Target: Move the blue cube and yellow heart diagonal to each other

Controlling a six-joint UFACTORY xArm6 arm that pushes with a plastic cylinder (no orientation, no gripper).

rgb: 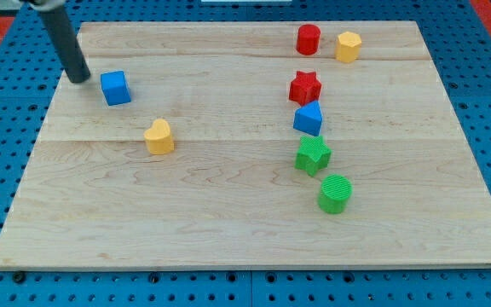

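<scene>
The blue cube sits on the wooden board at the view's upper left. The yellow heart lies below and to the right of it, a short gap apart, so the two stand diagonal to each other. My tip is just left of the blue cube, a small gap from its left face, with the dark rod rising toward the view's top left.
At the view's right stand a red cylinder, a yellow hexagonal block, a red star, a blue triangular block, a green star and a green cylinder. A blue pegboard surrounds the board.
</scene>
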